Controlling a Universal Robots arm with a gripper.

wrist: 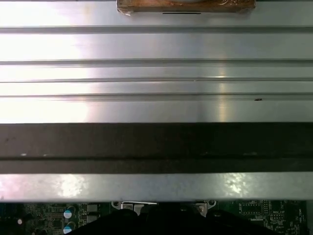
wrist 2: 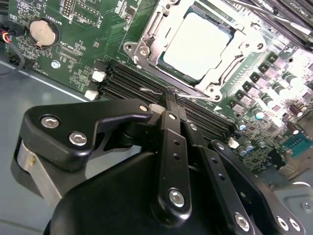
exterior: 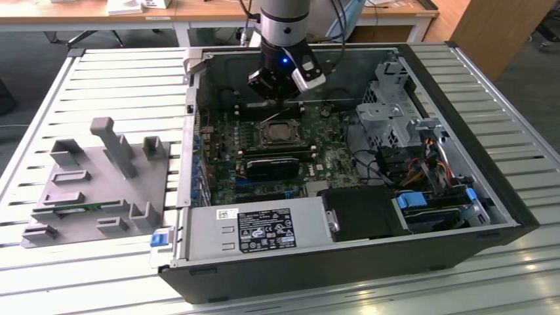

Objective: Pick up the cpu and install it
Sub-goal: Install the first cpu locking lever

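The cpu (wrist 2: 198, 45) already sits in its socket (wrist 2: 146, 29). The claw (wrist 2: 172, 95), fingers together and empty, touches the thin lever (wrist 2: 161, 91), so latching looks underway.

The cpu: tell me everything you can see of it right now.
The cpu is a flat square chip with a pale, shiny silver metal top. It lies level in its socket on the green board inside the open computer case, ringed by the metal socket frame. In the second wrist view the tool sits just beside the socket, its tips closed together, not touching the chip.
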